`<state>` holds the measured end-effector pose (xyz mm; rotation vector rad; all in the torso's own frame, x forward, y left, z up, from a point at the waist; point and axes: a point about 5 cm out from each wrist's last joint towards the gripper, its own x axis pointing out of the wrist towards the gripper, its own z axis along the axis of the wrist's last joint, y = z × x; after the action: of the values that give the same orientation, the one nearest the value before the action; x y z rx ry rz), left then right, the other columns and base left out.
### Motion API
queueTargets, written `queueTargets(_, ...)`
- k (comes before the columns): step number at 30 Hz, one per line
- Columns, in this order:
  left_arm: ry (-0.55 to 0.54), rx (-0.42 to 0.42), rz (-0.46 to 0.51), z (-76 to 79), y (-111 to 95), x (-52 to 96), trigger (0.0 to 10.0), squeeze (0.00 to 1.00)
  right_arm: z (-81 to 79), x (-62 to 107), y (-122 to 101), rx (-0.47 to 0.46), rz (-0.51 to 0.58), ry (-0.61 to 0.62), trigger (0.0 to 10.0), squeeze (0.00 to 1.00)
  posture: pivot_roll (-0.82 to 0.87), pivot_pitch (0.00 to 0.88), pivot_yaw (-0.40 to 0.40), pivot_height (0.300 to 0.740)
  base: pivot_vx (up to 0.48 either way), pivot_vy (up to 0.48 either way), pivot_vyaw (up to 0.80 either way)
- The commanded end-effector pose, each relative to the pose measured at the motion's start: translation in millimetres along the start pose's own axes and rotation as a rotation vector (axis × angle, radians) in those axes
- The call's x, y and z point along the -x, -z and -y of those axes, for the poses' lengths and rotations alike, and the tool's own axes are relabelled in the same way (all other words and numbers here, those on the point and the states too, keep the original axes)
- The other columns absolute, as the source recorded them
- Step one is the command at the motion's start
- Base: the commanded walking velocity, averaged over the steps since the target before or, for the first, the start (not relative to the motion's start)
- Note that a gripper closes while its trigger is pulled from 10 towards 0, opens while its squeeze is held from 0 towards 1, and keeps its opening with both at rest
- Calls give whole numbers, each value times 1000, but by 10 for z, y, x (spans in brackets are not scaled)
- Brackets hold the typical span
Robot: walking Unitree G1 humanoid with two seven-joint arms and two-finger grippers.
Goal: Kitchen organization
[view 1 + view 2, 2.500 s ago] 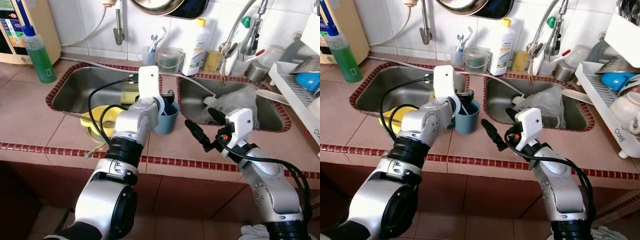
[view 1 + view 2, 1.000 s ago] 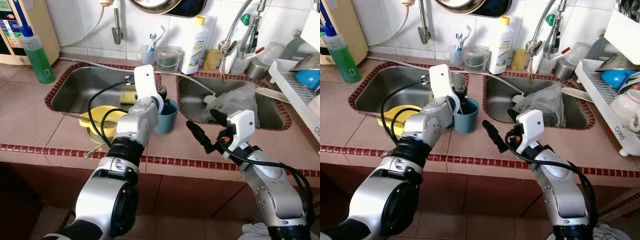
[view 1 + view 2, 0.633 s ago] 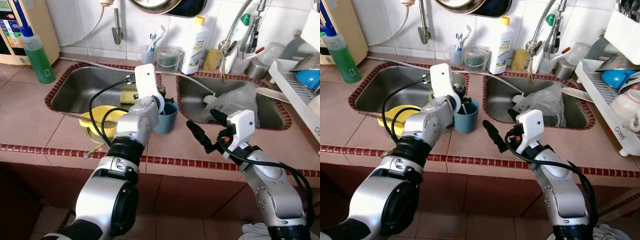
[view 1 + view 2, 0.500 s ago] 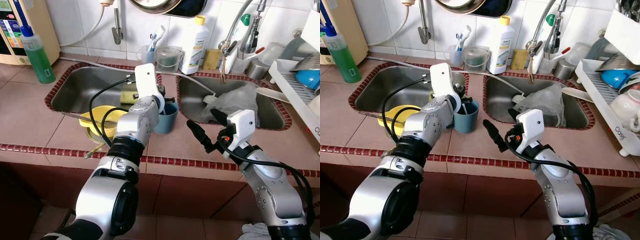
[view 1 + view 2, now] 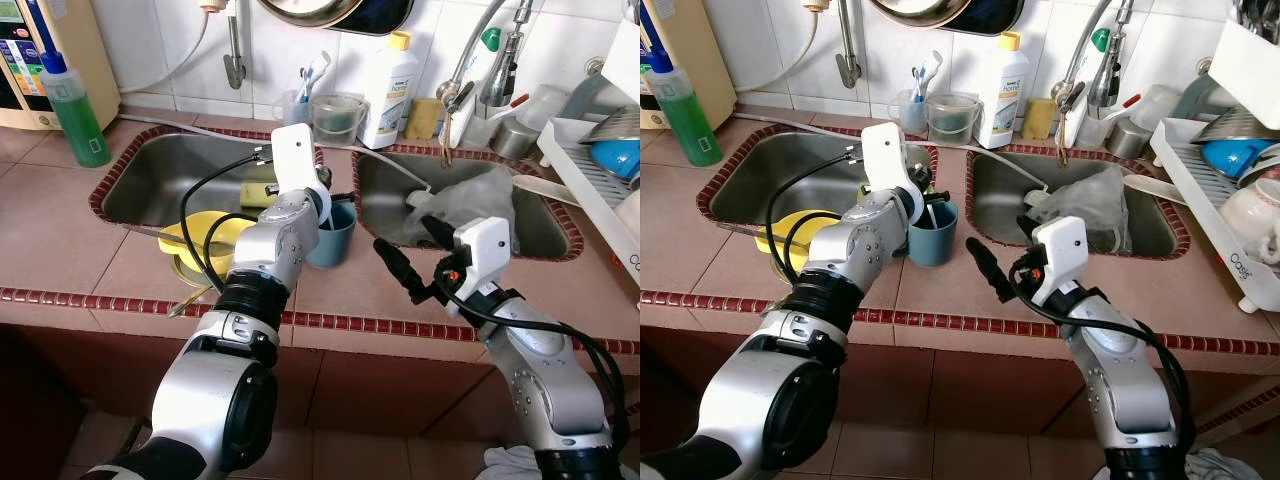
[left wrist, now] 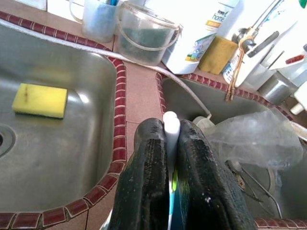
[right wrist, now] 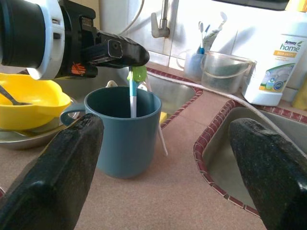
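Left gripper: frame centre, pinching toothbrush above blue cup.
Toothbrush: upright, lower end inside cup.
Right gripper: jaws apart, lower right of cup.

Bright, even daylight, sharp head views

The white tiles wash pale and the left sink shows soft glare; shadows beside it are faint. In the wrist views, the nearest black fingers blur, and lines bend toward the edges.
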<state>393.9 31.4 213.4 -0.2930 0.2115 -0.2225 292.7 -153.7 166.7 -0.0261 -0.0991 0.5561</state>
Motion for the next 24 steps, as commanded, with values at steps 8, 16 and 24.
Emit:
queueTargets(8, 224, -123, -30, 288, -133, 26, 10000, 0, 13, -21, 1, 6, -8, -2, 10000, 0, 38, 0, -34, 740, 0, 0, 0)
queueTargets(16, 258, -184, 14, 314, -305, 47, 10000, 0, 0, -47, 2, 7, -5, -12, 10000, 0, 45, 0, -37, 740, 0, 0, 0)
queueTargets(24, 300, -195, -4, 314, -327, 66, 10000, 0, -9, -60, 7, 9, -3, -20, 10000, 0, 46, 0, -37, 740, 0, 0, 0)
